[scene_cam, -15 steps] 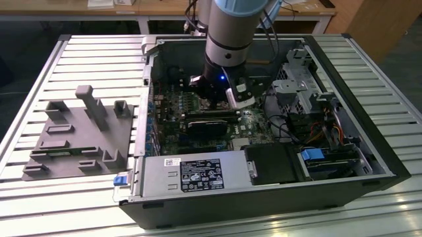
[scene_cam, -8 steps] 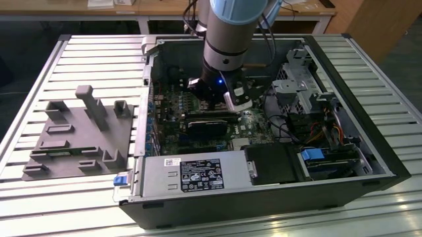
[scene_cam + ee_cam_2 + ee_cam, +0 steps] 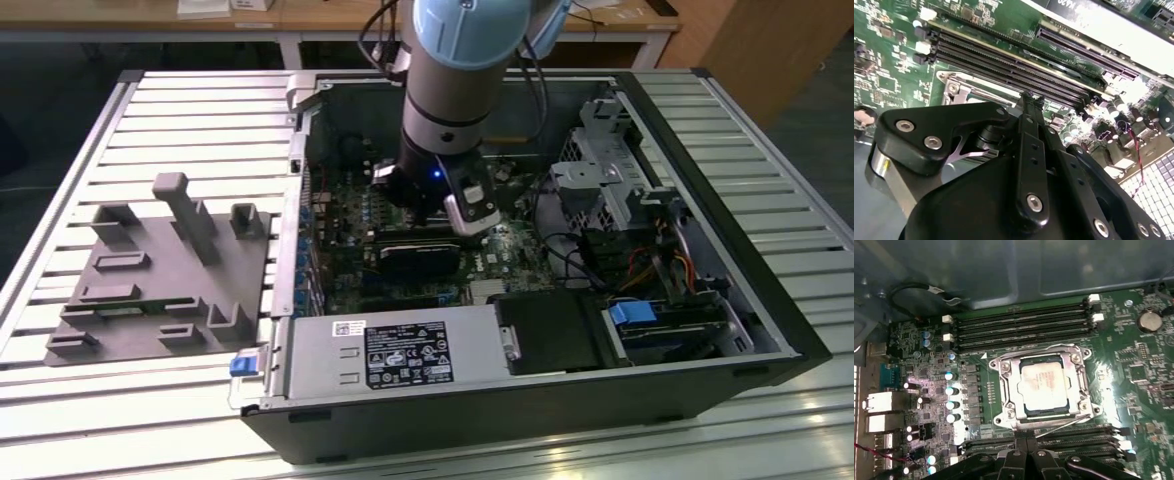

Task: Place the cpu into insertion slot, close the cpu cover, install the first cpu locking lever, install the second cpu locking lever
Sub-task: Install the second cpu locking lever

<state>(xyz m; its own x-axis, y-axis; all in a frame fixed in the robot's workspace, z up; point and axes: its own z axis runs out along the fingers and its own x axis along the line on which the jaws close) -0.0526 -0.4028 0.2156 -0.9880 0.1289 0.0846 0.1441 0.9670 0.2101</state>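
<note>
A: Gripper (image 3: 1025, 446) first. In both wrist views the black fingers (image 3: 1030, 107) meet at their tips, pressed together with no gap, and nothing sits between them.

B: Position?

A: Tips hang over the memory slots (image 3: 1074, 437) on the near side of the socket, low over the green circuit board (image 3: 1139, 370). I cannot tell if they touch the board.

B: And the chip?

A: The cpu (image 3: 1043, 385) lies seated flat in the insertion slot (image 3: 1018, 412), dull silver top facing up. The cpu cover (image 3: 1006, 365) is down around it, its square cut-out framing the chip.

B: Levers?

A: A thin metal rod (image 3: 1066, 423) runs slantwise along the socket edge nearest the fingers. Whether it is latched, I cannot tell.

B: Beyond the socket?

A: A second bank of memory slots (image 3: 1021, 327) with white latches, then the grey case wall (image 3: 1004, 270) and a looped black cable (image 3: 914, 289).

B: Wider scene?

A: In the exterior view the arm (image 3: 454, 80) reaches down into the open computer case (image 3: 667, 340), which lies on a slatted metal table (image 3: 187, 110). A grey fixture block (image 3: 160, 270) stands on the table to the exterior view's left of the case.
</note>
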